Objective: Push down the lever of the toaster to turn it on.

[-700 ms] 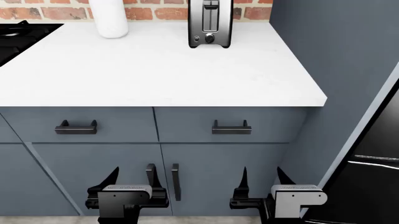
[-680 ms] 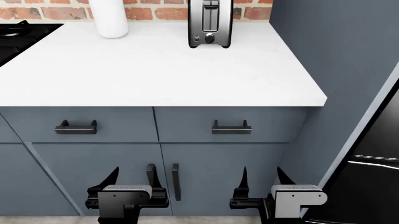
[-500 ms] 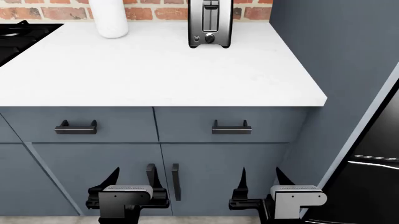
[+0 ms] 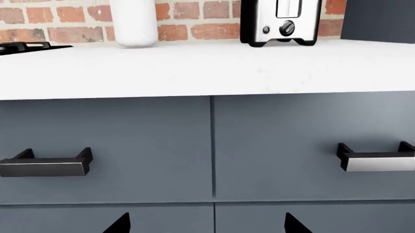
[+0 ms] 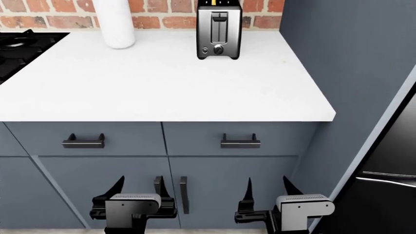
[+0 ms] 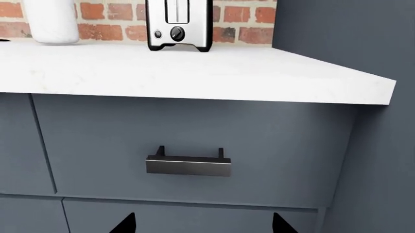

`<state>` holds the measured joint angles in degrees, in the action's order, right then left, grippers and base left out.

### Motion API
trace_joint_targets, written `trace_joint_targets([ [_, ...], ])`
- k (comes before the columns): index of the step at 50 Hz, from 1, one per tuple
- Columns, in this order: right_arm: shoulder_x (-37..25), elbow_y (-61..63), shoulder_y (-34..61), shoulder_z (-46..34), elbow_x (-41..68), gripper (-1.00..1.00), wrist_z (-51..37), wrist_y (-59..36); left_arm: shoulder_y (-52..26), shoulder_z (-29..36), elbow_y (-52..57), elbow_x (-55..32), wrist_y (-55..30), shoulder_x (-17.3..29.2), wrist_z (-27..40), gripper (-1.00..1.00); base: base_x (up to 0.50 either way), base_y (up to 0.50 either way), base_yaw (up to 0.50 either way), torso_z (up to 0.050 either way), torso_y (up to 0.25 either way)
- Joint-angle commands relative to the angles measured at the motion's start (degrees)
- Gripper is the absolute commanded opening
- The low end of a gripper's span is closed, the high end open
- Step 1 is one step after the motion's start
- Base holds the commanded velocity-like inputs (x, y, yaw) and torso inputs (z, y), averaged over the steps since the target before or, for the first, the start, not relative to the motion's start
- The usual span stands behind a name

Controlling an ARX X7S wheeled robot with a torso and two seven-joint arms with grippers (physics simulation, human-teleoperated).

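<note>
The toaster (image 5: 219, 33) is a brushed-steel box with a black top and base, standing at the back of the white counter (image 5: 162, 83) against the brick wall. The lever (image 5: 219, 16) is a small black tab at the top of its dark vertical track. The toaster also shows in the left wrist view (image 4: 280, 24) and the right wrist view (image 6: 178, 26), its top cut off in both. My left gripper (image 5: 138, 181) and right gripper (image 5: 266, 181) are open and empty. Both are low in front of the cabinet doors, far below the counter. Their fingertips (image 4: 123, 222) (image 6: 128, 221) show below the drawer fronts.
A tall white jar (image 5: 117, 24) stands left of the toaster. A black stove (image 5: 19, 44) is at the counter's left. Drawer handles (image 5: 83, 142) (image 5: 240, 142) jut from the grey fronts. A tall grey panel (image 5: 351, 73) and a black appliance (image 5: 390, 185) stand at the right.
The head view has shifted: the counter, toaster and drawers now show lower in the picture. The right gripper sits slightly further left. Both grippers stay open.
</note>
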<state>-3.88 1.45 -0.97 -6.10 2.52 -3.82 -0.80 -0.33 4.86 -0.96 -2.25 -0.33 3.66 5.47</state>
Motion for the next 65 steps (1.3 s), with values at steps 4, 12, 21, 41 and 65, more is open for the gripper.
trace_joint_targets([
  [4, -1.2, 0.4, 0.0, -1.6, 0.7, 1.0, -1.2, -0.5, -0.8, 1.2, -1.4, -0.9, 0.0, 1.0, 1.5, 1.0, 0.0, 0.0, 0.0, 0.05, 0.0],
  [12, -1.8, 1.3, -0.2, -2.4, 1.2, 1.0, -1.6, -0.6, -1.0, 2.0, -1.6, -1.1, 0.0, 1.5, 2.2, 1.0, 0.0, 0.0, 0.0, 0.05, 0.0],
  [21, -3.5, 5.4, -1.1, -4.8, 0.1, 1.0, -1.0, -0.9, 0.3, 1.9, 4.3, -2.4, -2.0, 2.6, 3.1, 1.0, 0.0, 0.0, 0.0, 0.042, 0.0],
  [41, -8.4, 44.9, 1.9, -5.2, -3.3, 1.0, -1.1, -15.6, -0.8, -2.1, 40.5, -9.2, -17.3, 6.7, 5.5, 1.0, 0.0, 0.0, 0.0, 0.0, 0.0],
  [65, -9.2, 44.2, -1.3, -5.7, -1.3, 1.0, -2.4, -13.1, 0.5, -1.6, 36.7, -9.4, -14.6, 7.5, 6.0, 1.0, 0.39, 0.0, 0.0, 0.0, 0.0],
])
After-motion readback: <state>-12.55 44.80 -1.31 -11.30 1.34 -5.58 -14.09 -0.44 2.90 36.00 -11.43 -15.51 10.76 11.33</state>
